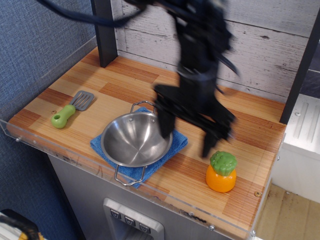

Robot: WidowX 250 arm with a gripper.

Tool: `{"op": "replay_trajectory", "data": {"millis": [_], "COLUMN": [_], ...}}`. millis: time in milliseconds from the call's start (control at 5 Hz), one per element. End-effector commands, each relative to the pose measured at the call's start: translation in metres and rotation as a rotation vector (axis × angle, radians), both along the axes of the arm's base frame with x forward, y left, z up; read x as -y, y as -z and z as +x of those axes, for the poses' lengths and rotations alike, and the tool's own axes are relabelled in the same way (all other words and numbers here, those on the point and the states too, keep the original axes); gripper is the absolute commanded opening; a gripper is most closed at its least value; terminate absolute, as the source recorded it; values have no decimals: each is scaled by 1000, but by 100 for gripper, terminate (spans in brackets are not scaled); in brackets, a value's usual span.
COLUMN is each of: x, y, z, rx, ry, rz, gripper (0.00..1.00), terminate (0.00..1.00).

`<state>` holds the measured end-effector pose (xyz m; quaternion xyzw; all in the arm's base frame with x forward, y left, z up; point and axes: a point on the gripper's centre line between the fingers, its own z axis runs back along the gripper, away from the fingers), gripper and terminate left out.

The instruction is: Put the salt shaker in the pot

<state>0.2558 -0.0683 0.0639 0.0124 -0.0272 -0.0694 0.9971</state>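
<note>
one orange salt shaker (221,172) - green cap

There is 1 pot (136,139), 1 salt shaker (221,172), 1 spatula (71,109), 1 blue cloth (176,141) and 1 gripper (189,135) on 1 wooden counter (250,135).

The arm is seen descending from the far upper edge of the view, motion-blurred throughout. The gripper (188,131) is pointed downward with its two dark fingers (166,122) spread wide apart, nothing held between them. The right finger is positioned lower and nearer than the left.
</note>
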Motion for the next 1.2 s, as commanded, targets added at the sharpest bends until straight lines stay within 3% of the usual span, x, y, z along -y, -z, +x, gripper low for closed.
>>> {"op": "replay_trajectory", "data": {"millis": [0, 600, 800, 1000], "x": [41, 31, 28, 28], "y": [5, 33, 37, 26], "z": [1, 26, 27, 26], "rx": [197, 126, 112, 102], "ry": [13, -42, -38, -18], "rz": [25, -7, 7, -6], "gripper": [100, 100, 0, 0], "terminate": [0, 0, 0, 0]}}
